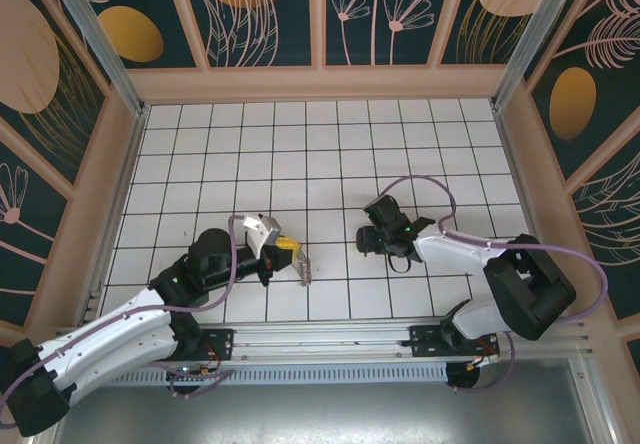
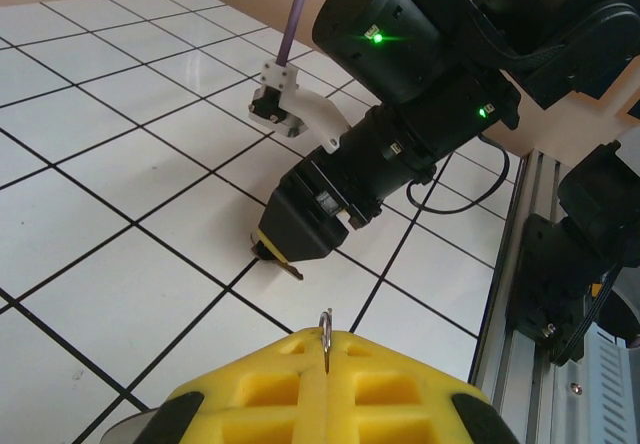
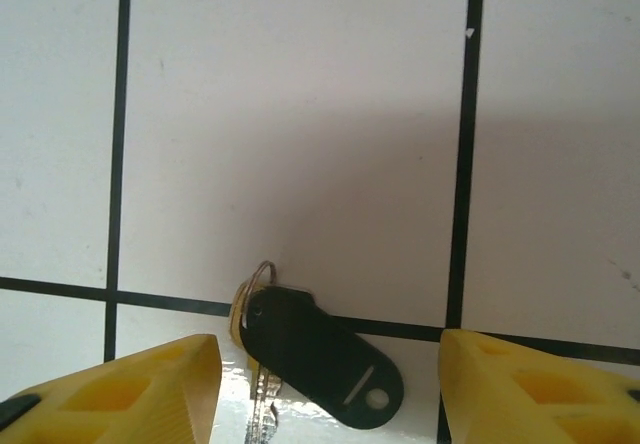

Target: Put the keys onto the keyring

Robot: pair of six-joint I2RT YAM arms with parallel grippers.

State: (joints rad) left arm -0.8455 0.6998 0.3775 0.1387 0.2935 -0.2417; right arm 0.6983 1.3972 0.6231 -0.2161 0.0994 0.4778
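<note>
Left wrist: left tool (image 2: 327,352) pinches keyring (image 2: 325,324); right tool (image 3: 328,379) spread around keys (image 3: 262,409)

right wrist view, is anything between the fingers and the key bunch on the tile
Nothing visible does. The keys with their black fob lie on bare tile, between the open yellow fingers of the right gripper.

Left arm (image 1: 130,329) was stretched low toward the centre, its end effector (image 1: 288,245) pinched shut on the keyring (image 2: 325,326). Right arm (image 1: 470,252) was folded inward, its end effector (image 1: 366,239) pointed down, yellow fingers (image 3: 150,389) spread apart.
</note>
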